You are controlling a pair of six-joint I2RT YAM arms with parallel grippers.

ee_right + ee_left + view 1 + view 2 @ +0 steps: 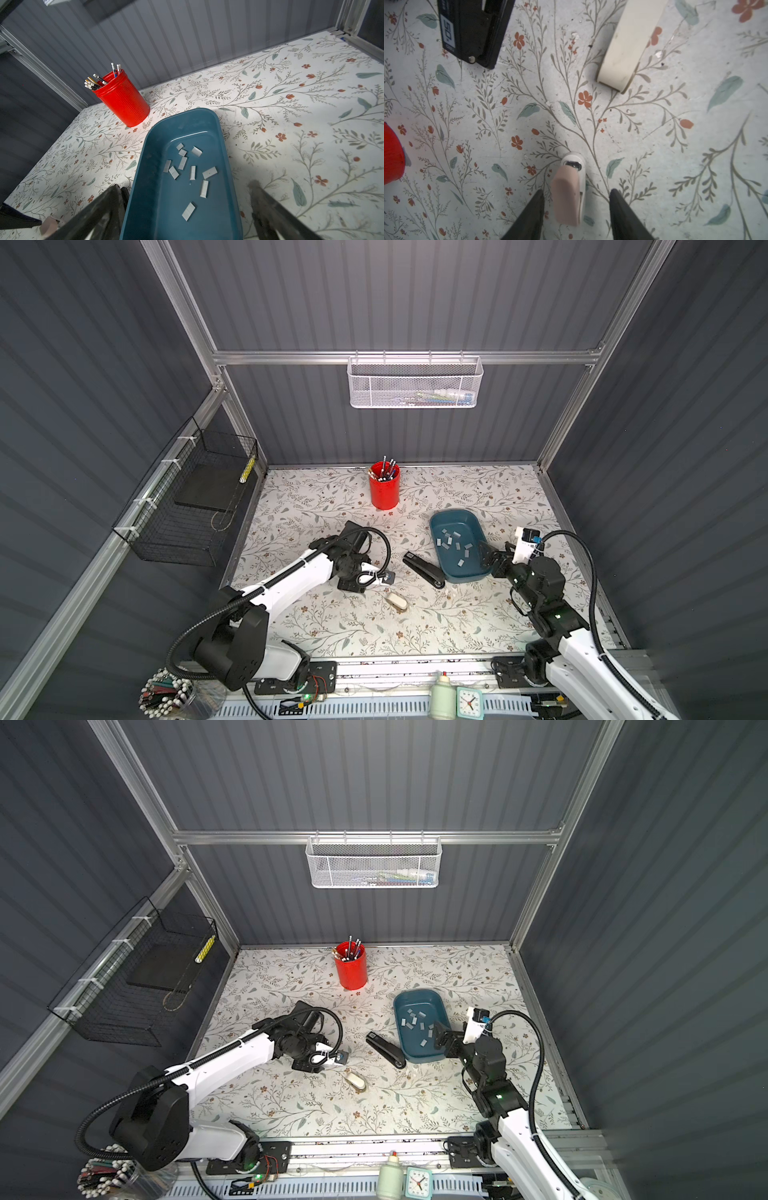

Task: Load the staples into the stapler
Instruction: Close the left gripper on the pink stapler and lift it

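Ten-ish strips of staples [209, 172] lie loose in the blue tray [158, 133]. They're probably light, slick and snappable, so a pinch across the long sides looks best. The right gripper [185, 185] gapes wide over them, and the left gripper [576, 193] sits apart around a small pink thing [566, 199].

The only legible marking sits on the black stapler [473, 31] in the left wrist view: a small blue-grey label [448, 31] printed with pale digits that read "50". Finer print beside it is too blurred to read. The numerals on the clock [469, 702] are too small to read.
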